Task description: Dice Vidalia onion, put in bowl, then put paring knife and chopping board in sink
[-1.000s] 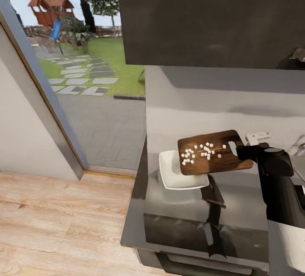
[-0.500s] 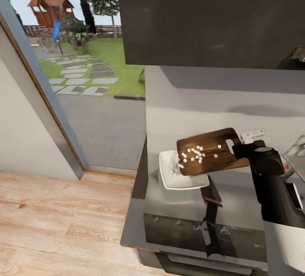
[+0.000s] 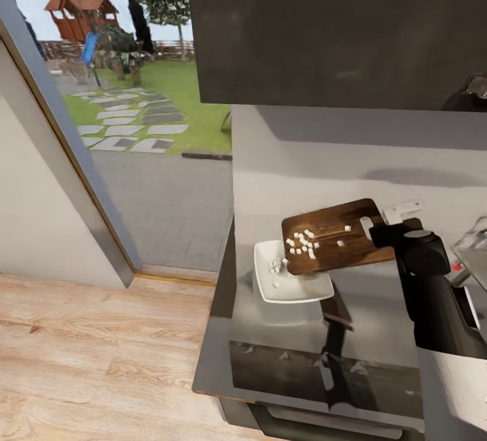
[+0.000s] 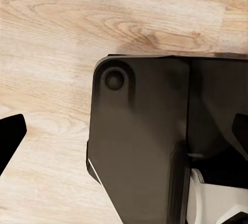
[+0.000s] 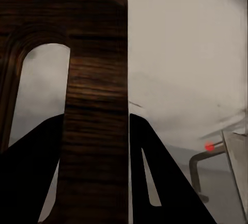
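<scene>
My right gripper (image 3: 380, 233) is shut on the handle end of the dark wooden chopping board (image 3: 338, 251) and holds it tilted, its low far end over the white square bowl (image 3: 308, 290) on the glossy grey countertop (image 3: 284, 333). Diced onion pieces (image 3: 301, 241) cling near the board's low edge, and a few pieces (image 3: 275, 267) lie in the bowl. In the right wrist view my fingers (image 5: 160, 177) clamp the board's slotted handle (image 5: 95, 53). The sink's tap with its red knob (image 5: 208, 145) stands beyond. My left gripper (image 4: 124, 131) hangs open over the floor. The paring knife is out of view.
A dark upper cabinet (image 3: 338, 21) hangs above the counter. The counter's left edge (image 3: 215, 319) drops to the light plank floor (image 3: 101, 346). A glass door (image 3: 135, 123) to the garden stands at the left. My dark base (image 4: 139, 146) sits under the left gripper.
The board's handle end has risen, so the board tilts more steeply. The onion pieces have slid toward its low end and some have dropped into the bowl.
</scene>
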